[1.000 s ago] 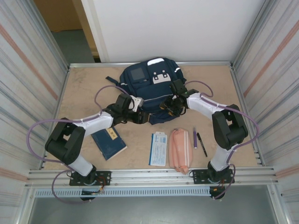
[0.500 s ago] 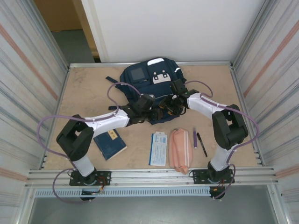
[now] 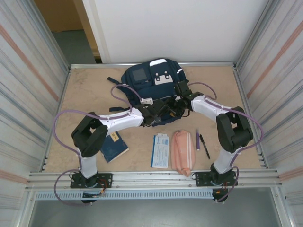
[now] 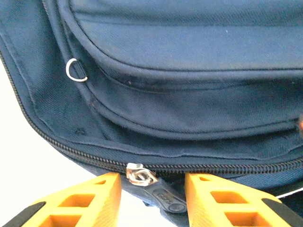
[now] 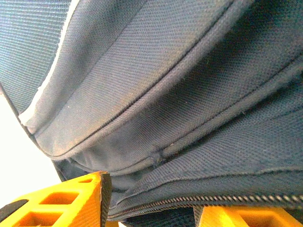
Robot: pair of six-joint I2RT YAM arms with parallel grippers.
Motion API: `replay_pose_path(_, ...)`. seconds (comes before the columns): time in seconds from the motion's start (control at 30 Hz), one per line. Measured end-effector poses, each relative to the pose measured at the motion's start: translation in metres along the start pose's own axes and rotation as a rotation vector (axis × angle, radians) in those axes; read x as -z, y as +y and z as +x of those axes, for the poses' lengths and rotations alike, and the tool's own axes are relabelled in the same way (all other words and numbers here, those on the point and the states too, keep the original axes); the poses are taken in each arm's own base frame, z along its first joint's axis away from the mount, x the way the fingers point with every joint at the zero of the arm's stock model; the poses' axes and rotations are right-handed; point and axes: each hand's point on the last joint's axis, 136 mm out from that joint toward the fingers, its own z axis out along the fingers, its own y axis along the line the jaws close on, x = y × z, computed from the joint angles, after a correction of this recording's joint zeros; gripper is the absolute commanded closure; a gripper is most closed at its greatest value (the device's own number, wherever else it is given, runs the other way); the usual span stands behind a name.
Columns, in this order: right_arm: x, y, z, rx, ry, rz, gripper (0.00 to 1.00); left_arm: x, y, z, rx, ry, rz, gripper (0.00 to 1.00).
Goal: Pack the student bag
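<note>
Tan wooden desk (image 3: 85, 94) carries the large navy-blue fabric student bag (image 3: 151, 80) at its far middle. Left gripper (image 4: 152, 183), jaws partly parted, brackets the dark zipper pull (image 4: 161, 194), seemingly to open it; right gripper (image 5: 151, 201) rests part open at the bag's zippered edge, probably steadying it.

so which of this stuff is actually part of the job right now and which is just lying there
In the job:
bag
zip pull, flanked by the left hand
right hand, on the bag's zipped edge

Lying about, untouched, probably for packing later:
book
booklet
pouch
purple pen
black pen
</note>
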Motion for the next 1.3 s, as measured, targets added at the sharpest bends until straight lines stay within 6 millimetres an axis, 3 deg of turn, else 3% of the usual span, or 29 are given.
replay_pose_path(0.2, 0.002, -0.002, -0.004, -0.003, 0.010, -0.014, 0.51, -0.004, 0.001, -0.009, -0.011, -0.012, 0.022, 0.74)
replay_pose_path(0.37, 0.003, -0.002, -0.005, 0.002, 0.018, -0.024, 0.51, -0.006, 0.016, -0.014, -0.006, 0.004, 0.058, 0.86)
replay_pose_path(0.53, 0.003, -0.003, -0.005, 0.010, 0.026, -0.029, 0.51, -0.004, 0.032, -0.009, -0.007, 0.037, 0.084, 0.87)
replay_pose_path(0.6, 0.003, -0.004, -0.005, 0.009, 0.027, -0.028, 0.51, -0.003, 0.035, -0.005, -0.006, 0.056, 0.103, 0.82)
replay_pose_path(0.67, 0.003, -0.004, -0.005, 0.008, 0.030, -0.029, 0.51, -0.003, 0.036, 0.000, -0.002, 0.079, 0.130, 0.71)
replay_pose_path(0.9, 0.003, -0.003, -0.004, 0.016, 0.033, -0.031, 0.51, -0.002, 0.029, 0.004, -0.015, 0.110, 0.204, 0.55)
replay_pose_path(1.3, 0.003, -0.004, -0.003, 0.033, 0.037, -0.031, 0.51, 0.009, 0.004, 0.005, -0.101, 0.106, 0.290, 0.48)
